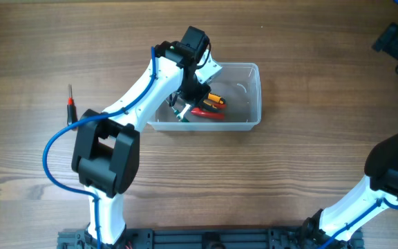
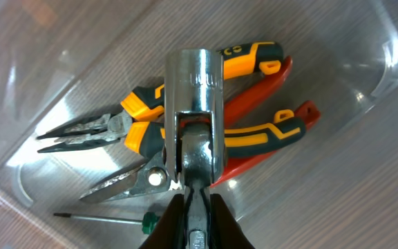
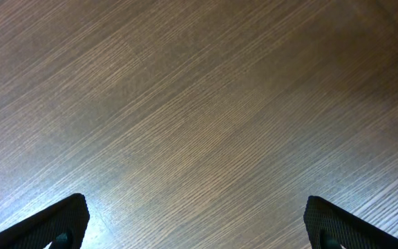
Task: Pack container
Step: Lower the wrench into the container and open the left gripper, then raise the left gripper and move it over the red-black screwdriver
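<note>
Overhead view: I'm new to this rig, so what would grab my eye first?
The left gripper is shut on a chrome socket tool above the tools in the clear container. Under it lie orange-handled pliers and red-handled pliers. A lone screwdriver lies outside, on the table.

Left gripper (image 2: 197, 207) clamped, right gripper (image 3: 197, 225) spread wide.

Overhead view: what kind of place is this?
Probably a tabletop robot manipulation bench: wood-grain table, left gripper holding a socket wrench above pliers in a clear container, right arm off to the side.
</note>
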You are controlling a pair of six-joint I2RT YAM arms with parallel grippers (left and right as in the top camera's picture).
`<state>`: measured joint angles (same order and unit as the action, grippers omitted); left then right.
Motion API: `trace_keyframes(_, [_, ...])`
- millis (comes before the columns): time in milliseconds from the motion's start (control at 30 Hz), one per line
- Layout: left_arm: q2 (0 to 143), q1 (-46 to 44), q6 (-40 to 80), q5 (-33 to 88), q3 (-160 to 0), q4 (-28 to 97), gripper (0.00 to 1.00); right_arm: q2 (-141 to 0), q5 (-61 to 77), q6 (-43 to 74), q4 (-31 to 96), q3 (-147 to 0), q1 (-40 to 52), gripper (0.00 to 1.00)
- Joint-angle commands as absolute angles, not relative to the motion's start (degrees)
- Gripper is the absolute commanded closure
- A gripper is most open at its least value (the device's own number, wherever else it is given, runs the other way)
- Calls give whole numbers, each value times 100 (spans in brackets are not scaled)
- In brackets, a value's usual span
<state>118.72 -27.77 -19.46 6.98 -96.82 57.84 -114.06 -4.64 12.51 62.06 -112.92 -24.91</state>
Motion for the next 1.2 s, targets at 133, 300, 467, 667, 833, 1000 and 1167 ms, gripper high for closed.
trace_keyframes(133, [12173, -2786, -2060, 810, -9660, 5784, 88, -11421, -421, 1236, 6191, -11286, -2462, 0])
trace_keyframes(300, [12173, -2786, -2060, 760, -9660, 5699, 84, -11421, -419, 1238, 6189, -11286, -2462, 0])
trace_keyframes(467, [12173, -2786, -2060, 742, -9660, 5513, 78, -11421, -419, 1238, 6189, -11286, -2462, 0])
trace_keyframes(667, [12079, -2786, -2034, 266, -9920, 5465, 31, -11421, -421, 1236, 6189, -11286, -2462, 0])
trace_keyframes(833, [11605, -2783, -1815, 30, -10626, 5468, 0, -11421, -421, 1238, 6189, -11286, -2462, 0])
trace_keyframes(1000, [10873, -2757, -1608, 3, -11120, 5446, 0, -11421, -419, 1236, 6189, -11286, -2462, 0])
trace_keyframes(1167, [10014, -2467, -950, -397, -11144, 5623, 0, -11421, -421, 1238, 6189, -11286, -2462, 0])
